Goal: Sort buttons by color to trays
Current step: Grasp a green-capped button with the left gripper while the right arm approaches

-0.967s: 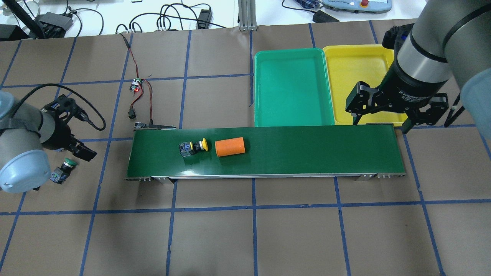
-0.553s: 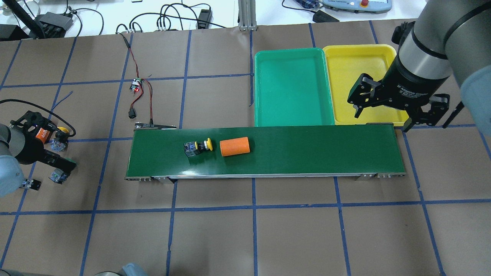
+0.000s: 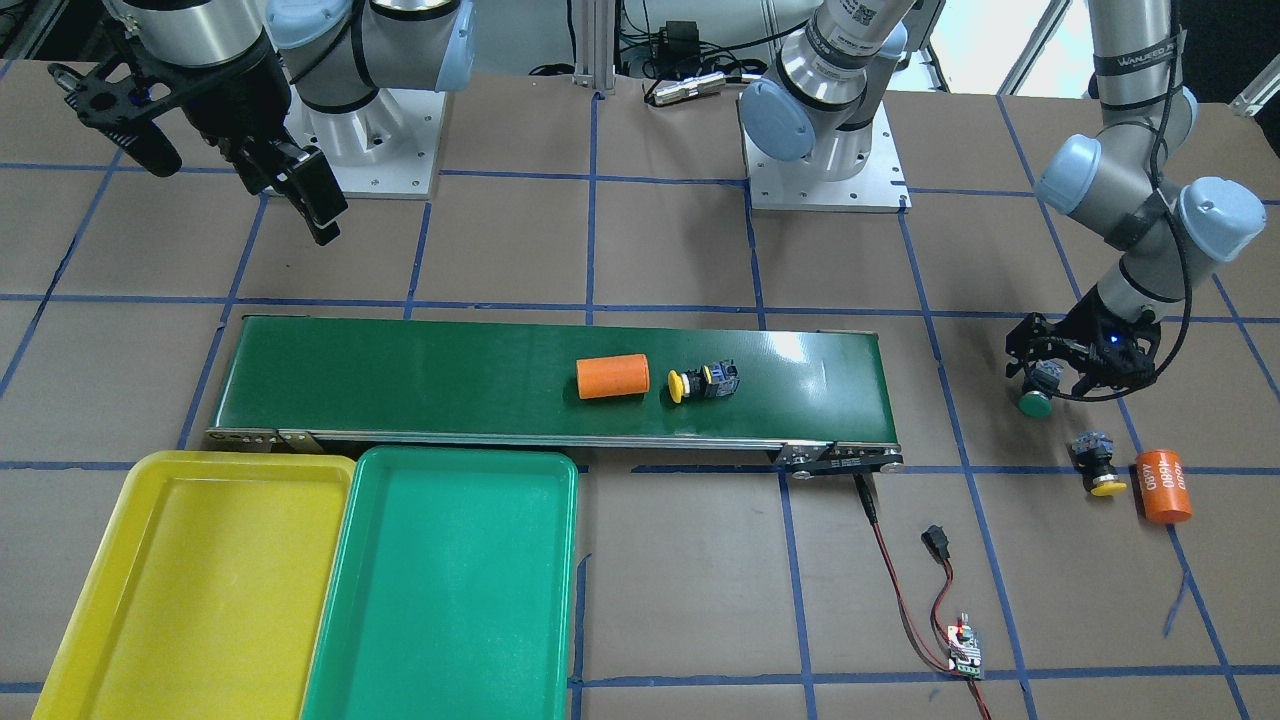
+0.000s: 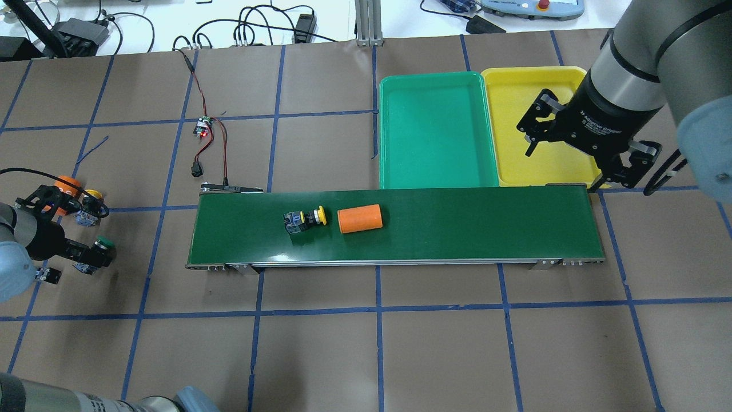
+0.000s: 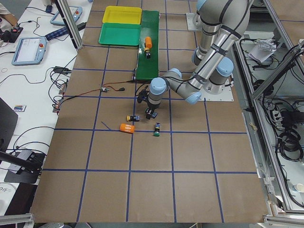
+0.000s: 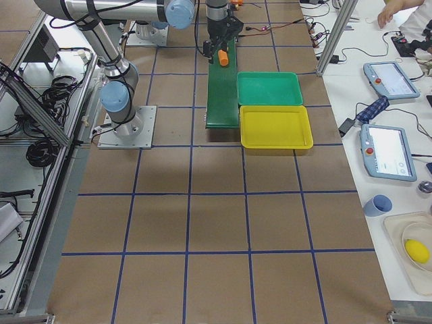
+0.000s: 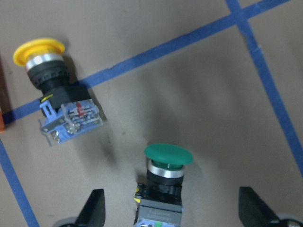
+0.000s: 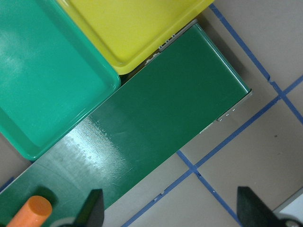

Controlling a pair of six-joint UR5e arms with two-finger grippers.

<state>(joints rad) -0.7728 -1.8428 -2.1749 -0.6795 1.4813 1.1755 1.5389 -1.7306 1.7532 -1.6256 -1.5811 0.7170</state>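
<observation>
A green button (image 7: 165,182) lies on the table between the fingers of my open left gripper (image 7: 173,215), which hovers just above it (image 4: 71,264). Beside it lies a yellow button (image 7: 52,80), also seen from the front (image 3: 1097,467). Another yellow button (image 4: 306,219) lies on its side on the conveyor belt (image 4: 486,223). My right gripper (image 4: 566,166) is open and holds nothing, high above the conveyor belt. The green tray (image 4: 437,131) sits to the yellow tray's left. I see nothing in either tray.
An orange cylinder (image 4: 359,218) lies on the belt right of the yellow button. A second orange cylinder (image 3: 1163,485) lies on the table by the left arm. A small circuit board with wires (image 4: 203,129) sits beyond the belt's left end.
The belt's yellow button and orange cylinder have moved right. My left gripper has dropped low around the green button. The right gripper has shifted slightly toward the yellow tray.
</observation>
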